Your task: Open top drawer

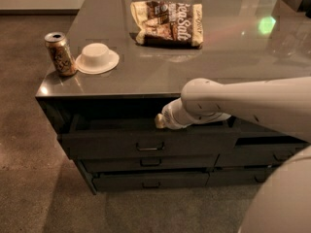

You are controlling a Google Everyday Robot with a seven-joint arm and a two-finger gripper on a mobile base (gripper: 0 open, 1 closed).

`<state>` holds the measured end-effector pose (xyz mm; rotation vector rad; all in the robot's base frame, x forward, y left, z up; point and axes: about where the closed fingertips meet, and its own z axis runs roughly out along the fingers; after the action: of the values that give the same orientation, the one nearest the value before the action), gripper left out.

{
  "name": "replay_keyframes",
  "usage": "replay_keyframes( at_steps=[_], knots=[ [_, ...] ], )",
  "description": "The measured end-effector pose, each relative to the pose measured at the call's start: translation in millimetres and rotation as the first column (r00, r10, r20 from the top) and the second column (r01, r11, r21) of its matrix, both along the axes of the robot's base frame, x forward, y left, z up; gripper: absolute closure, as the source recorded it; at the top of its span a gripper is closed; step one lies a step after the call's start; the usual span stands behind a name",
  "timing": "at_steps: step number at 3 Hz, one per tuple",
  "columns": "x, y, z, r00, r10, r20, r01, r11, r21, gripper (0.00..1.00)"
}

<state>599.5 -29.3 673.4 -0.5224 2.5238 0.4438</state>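
Gripper [159, 121] over one open top drawer [107, 142].

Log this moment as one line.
top drawer: partly open | gripper: at its upper front edge, above handle | countertop: can, bowl, snack bag

Dark grey top drawer [107, 147] (handle centred) stands partly open, gripper [160, 121] over it.
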Motion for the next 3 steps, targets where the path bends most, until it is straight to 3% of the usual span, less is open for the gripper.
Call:
replay_keyframes(
  at_steps=[1,3],
  knots=[
    [0.1,0.2,1.3,1.0000,0.000,0.000,0.000,1.000,0.000,0.81],
    [-4.3,-0.4,0.8,0.9996,0.027,-0.011,-0.027,0.999,-0.025,0.35]
  ],
)
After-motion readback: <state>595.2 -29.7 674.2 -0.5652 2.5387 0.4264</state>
